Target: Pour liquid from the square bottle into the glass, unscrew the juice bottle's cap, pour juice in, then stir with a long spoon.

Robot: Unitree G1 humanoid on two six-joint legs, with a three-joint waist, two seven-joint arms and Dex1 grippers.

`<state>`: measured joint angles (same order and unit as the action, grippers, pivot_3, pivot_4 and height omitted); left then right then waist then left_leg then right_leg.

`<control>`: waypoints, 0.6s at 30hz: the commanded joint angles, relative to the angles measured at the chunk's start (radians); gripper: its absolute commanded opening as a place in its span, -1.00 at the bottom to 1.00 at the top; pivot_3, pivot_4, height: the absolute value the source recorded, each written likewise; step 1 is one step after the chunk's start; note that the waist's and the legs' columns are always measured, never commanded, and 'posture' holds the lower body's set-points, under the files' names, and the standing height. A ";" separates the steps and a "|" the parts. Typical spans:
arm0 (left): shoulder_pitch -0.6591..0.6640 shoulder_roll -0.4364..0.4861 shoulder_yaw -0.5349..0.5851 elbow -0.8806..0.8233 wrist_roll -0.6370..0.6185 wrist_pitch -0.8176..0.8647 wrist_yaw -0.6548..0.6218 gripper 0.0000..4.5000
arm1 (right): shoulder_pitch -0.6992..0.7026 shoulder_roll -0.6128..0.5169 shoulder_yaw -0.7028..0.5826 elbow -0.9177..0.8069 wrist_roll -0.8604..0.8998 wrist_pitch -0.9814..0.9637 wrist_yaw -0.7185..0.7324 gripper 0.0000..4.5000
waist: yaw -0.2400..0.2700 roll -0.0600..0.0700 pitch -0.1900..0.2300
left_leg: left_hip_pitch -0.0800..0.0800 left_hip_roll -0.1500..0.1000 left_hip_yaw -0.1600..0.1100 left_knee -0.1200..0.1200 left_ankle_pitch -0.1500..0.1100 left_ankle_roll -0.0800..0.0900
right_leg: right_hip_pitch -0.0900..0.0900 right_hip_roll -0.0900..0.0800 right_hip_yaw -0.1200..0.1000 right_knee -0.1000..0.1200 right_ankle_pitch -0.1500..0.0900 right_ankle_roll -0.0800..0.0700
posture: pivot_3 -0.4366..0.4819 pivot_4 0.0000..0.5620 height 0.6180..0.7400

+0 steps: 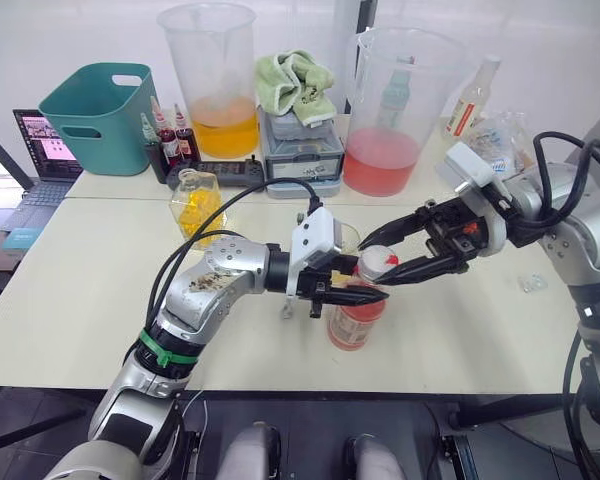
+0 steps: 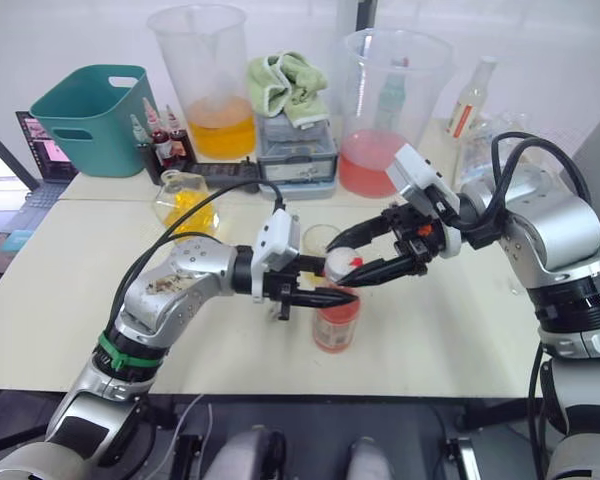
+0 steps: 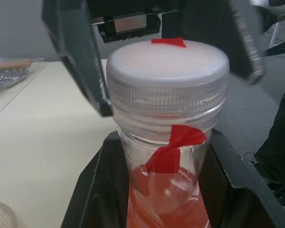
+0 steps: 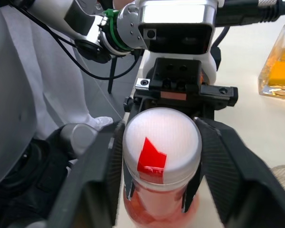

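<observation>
The juice bottle [image 1: 357, 318] stands upright on the table [image 1: 70, 300] just below the middle of the head view, its neck clamped between the fingers of the left gripper [image 1: 365, 295]. The juice bottle's cap [image 1: 377, 263], white with a red tape patch, sits between the right gripper [image 1: 388, 257] fingers, which are opening around it. The glass [image 2: 318, 242] stands just behind, and the square bottle [image 1: 196, 201] is at upper left of centre.

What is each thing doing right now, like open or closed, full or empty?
juice bottle: upright on the table, held at the neck by the left hand
cap: still on, right hand opening around it
square bottle: upright, yellow liquid inside
glass: upright behind the juice bottle
</observation>
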<state>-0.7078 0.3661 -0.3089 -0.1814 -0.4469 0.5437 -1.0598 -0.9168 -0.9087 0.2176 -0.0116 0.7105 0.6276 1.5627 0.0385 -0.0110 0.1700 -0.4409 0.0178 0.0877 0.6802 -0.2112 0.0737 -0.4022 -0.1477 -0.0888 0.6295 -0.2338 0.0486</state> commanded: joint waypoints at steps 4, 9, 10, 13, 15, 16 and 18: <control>0.007 -0.015 -0.027 0.001 0.019 -0.002 0.000 -0.33 | 0.087 -0.052 -0.202 -0.118 0.046 0.043 -0.079 1.00 | 0.003 0.000 0.000 | 0.000 0.000 0.000 0.000 0.000 0.000 | 0.000 0.000 0.000 0.000 0.000 0.000 | -0.05 -0.47 0.93; 0.029 -0.031 -0.041 -0.015 0.024 -0.003 0.009 -0.33 | 0.320 -0.062 -0.455 -0.361 0.158 0.167 -0.341 1.00 | 0.007 0.000 0.000 | 0.000 0.001 -0.002 0.000 0.000 0.000 | 0.002 -0.001 -0.001 0.000 0.000 0.000 | -0.05 -0.47 0.93; 0.030 -0.036 -0.044 -0.009 0.023 -0.004 0.007 -0.33 | 0.376 -0.041 -0.513 -0.424 0.201 0.208 -0.434 1.00 | 0.009 0.000 0.000 | 0.000 0.001 -0.001 0.000 0.000 0.000 | 0.002 -0.001 -0.001 0.000 0.000 0.000 | -0.05 -0.47 0.93; 0.038 -0.041 -0.047 -0.009 0.015 -0.002 -0.002 -0.33 | 0.515 0.032 -0.630 -0.608 0.305 0.277 -0.685 1.00 | 0.011 0.000 0.000 | 0.001 0.001 -0.003 0.000 0.000 0.000 | 0.003 -0.001 -0.002 0.000 0.000 0.000 | -0.05 -0.47 0.93; 0.039 -0.044 -0.048 -0.009 0.009 0.001 -0.007 -0.33 | 0.581 0.076 -0.660 -0.703 0.314 0.279 -0.824 1.00 | 0.012 0.000 -0.001 | 0.001 0.001 -0.003 0.000 0.000 0.000 | 0.004 -0.001 -0.002 0.000 0.000 0.000 | -0.05 -0.47 0.93; 0.038 -0.046 -0.049 -0.009 0.009 0.001 -0.008 -0.33 | 0.608 0.089 -0.667 -0.737 0.320 0.282 -0.879 1.00 | 0.013 0.000 -0.001 | 0.001 0.000 -0.003 0.000 0.000 0.000 | 0.004 -0.001 -0.002 -0.001 0.000 0.000 | -0.05 -0.47 0.93; 0.035 -0.049 -0.053 -0.007 0.012 -0.003 -0.010 -0.33 | 0.648 0.105 -0.665 -0.788 0.342 0.285 -0.958 1.00 | 0.012 0.000 -0.001 | 0.001 0.000 -0.003 0.000 0.000 0.000 | 0.004 -0.001 -0.001 -0.002 0.000 0.000 | -0.05 -0.47 0.93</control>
<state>-0.6843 0.3257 -0.3221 -0.1832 -0.4298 0.5290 -1.0491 -0.2727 -0.8059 -0.4105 -0.7477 1.0236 0.9127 0.6718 0.0503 -0.0108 0.1694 -0.4400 0.0172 0.0845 0.6806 -0.2116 0.0742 -0.3977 -0.1487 -0.0896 0.6271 -0.2340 0.0490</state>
